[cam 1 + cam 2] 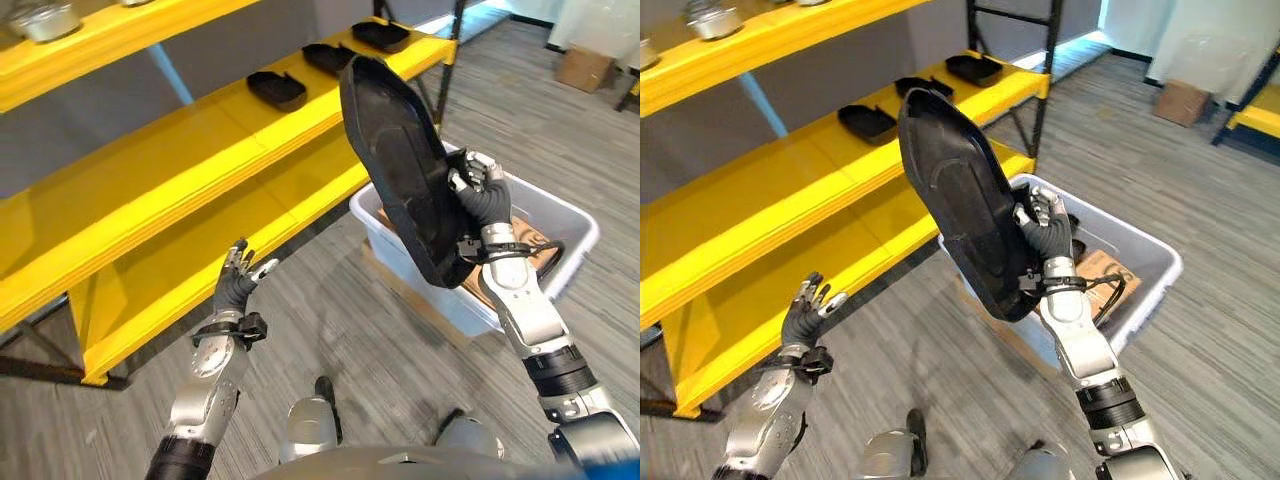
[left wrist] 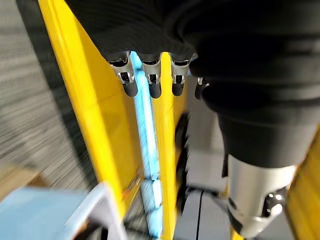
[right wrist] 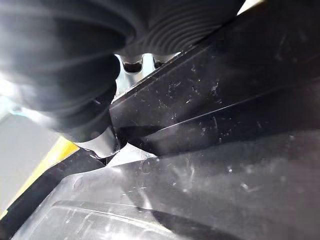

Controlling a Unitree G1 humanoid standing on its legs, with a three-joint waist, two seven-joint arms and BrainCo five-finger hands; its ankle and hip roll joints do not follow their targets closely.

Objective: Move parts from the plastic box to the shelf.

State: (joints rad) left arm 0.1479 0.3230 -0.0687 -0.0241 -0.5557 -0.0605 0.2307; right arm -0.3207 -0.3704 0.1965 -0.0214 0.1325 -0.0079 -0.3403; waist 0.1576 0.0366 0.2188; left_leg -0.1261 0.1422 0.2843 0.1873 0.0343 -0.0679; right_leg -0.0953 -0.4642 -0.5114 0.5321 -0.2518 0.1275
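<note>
Left eye view: gripping a large black part (image 1: pixel 400 170) in the right hand (image 1: pixel 483 200), fingers clamped on its edge, raised above the plastic box (image 1: pixel 560 225) beside the yellow shelf (image 1: pixel 200 150). Left wrist view: holding the left hand (image 2: pixel 150 82) empty, fingers straight, near the shelf's front edge.

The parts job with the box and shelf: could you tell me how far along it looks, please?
Done: three black parts already lie on the yellow shelf. In hand: the right hand grips a large black part, raised above the box and tilted toward the shelf. The left hand is open and empty near the lower shelf. Left: setting this part down; brown items show in the box, so more may follow.
</note>
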